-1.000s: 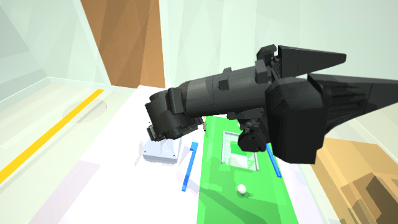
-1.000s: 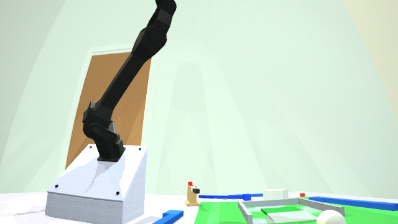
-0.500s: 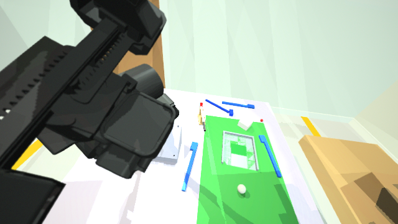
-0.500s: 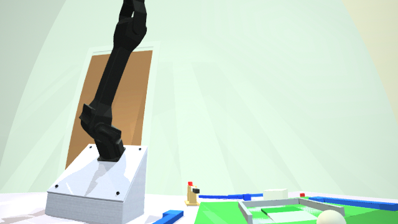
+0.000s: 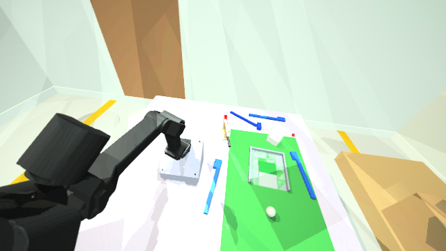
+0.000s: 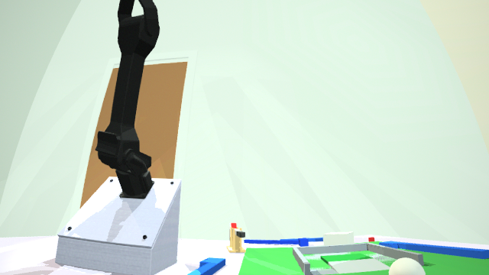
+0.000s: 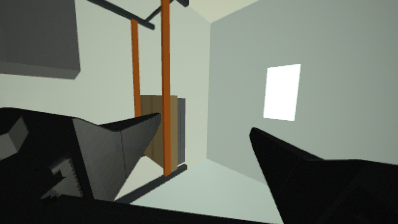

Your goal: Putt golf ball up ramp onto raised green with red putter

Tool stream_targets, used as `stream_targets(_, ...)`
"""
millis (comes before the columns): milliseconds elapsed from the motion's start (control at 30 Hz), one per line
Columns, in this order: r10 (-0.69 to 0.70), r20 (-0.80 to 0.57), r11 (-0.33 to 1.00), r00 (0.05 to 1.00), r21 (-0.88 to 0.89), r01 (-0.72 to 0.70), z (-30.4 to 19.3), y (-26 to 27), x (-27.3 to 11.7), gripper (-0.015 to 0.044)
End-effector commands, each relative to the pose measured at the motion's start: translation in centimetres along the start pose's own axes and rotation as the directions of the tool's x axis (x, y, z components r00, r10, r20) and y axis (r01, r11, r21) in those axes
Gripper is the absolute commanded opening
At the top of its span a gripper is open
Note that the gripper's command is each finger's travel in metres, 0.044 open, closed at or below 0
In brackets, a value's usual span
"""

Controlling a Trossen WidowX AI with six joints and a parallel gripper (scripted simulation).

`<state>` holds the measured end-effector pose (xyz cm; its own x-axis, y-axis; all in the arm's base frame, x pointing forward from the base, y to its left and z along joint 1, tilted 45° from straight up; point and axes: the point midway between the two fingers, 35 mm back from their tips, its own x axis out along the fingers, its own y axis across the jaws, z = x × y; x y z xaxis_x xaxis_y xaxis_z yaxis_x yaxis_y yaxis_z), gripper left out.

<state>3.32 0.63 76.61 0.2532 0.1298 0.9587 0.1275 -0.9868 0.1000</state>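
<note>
My gripper (image 7: 206, 124) is open and empty in the wrist view, raised high and facing the room's walls; it is outside the exterior view. The golf ball (image 5: 270, 211) (image 6: 406, 266) rests on the green mat (image 5: 244, 223) (image 6: 263, 261). Behind it, the raised green (image 5: 267, 166) lies inside a grey border (image 5: 287, 172) (image 6: 336, 248), with a pale ramp (image 5: 268, 180) (image 6: 359, 266) on its near side. A small tan stand (image 5: 224, 132) (image 6: 235, 244) by the mat's back left corner has a red piece (image 5: 226, 117) (image 6: 234, 225) and a black piece (image 5: 228, 142) (image 6: 241, 234), apparently the red putter; its shape is unclear.
Blue putters lie beside the mat (image 5: 212, 189) and at the back (image 5: 244, 119), and another (image 5: 304, 176) lies along its right edge. A white block (image 5: 274, 139) (image 6: 338, 238) sits behind the border. The arm's sloped base (image 5: 185, 169) (image 6: 111, 225) is left of the mat.
</note>
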Motion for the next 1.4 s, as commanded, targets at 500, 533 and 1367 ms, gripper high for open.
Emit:
stream_targets(500,0.400,-0.103,0.809,0.911,0.507,-0.298,0.1,18.8,-5.9,0.0440)
stream_targets(533,0.405,-0.098,0.793,0.909,0.532,-0.297,0.6,19.2,-6.1,0.0440)
stream_targets(1367,0.734,0.292,0.109,0.614,0.841,-0.530,23.4,32.8,-18.4,0.0440)
